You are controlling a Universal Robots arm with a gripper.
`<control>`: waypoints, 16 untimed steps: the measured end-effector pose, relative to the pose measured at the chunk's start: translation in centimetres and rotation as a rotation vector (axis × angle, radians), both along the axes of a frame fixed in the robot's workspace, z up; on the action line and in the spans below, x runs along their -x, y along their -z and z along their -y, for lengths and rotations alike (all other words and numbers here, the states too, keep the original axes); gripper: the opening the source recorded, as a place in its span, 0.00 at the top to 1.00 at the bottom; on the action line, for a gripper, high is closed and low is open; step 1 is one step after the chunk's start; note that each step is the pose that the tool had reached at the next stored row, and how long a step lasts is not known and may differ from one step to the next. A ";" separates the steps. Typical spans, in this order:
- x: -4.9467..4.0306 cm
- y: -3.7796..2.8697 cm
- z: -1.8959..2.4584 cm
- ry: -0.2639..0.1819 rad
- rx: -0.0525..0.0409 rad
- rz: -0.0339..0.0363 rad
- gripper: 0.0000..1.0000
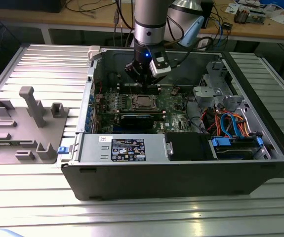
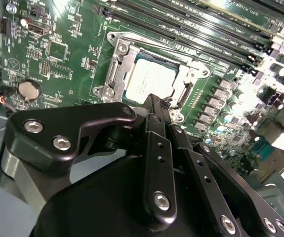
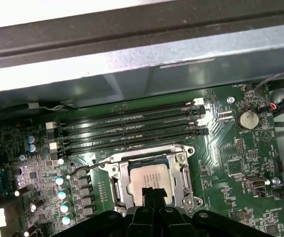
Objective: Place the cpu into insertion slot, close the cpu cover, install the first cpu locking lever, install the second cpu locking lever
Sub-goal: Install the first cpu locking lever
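Note:
The cpu [image 3: 149, 177], a silvery square chip, lies in the insertion slot on the green board, seen from the other side in the second wrist view [image 2: 149, 79]. The cpu cover [image 3: 184, 170] is a silvery frame lying flat around the chip [image 2: 118, 63], and it hides the slot beneath. A thin wire locking lever [image 3: 82, 169] ends in a hook beside the socket. My black gripper [image 3: 151, 191] hovers just above the cpu's edge, its fingers [image 2: 154, 106] pressed together with nothing between them. In the exterior view the gripper [image 1: 144, 83] hangs inside the case over the cpu [image 1: 142, 102].
Long black memory slots [image 3: 132, 131] run beside the socket, with the case wall [image 3: 142, 74] behind them. A coin battery [image 3: 247, 118] sits on the board. A power supply [image 1: 124, 148] and blue cables [image 1: 230, 126] occupy the case. A grey fixture [image 1: 23, 126] lies at the exterior view's left.

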State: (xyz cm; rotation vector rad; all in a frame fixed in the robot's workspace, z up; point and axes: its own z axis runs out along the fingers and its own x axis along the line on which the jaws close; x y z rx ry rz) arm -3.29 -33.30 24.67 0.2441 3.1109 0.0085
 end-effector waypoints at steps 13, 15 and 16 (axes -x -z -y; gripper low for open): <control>0.00 -1.01 0.00 0.000 0.0013 0.0000 0.89; 0.00 -1.04 0.00 0.000 0.0028 -0.0004 0.89; 0.00 -1.05 0.00 0.000 0.0054 -0.0024 0.89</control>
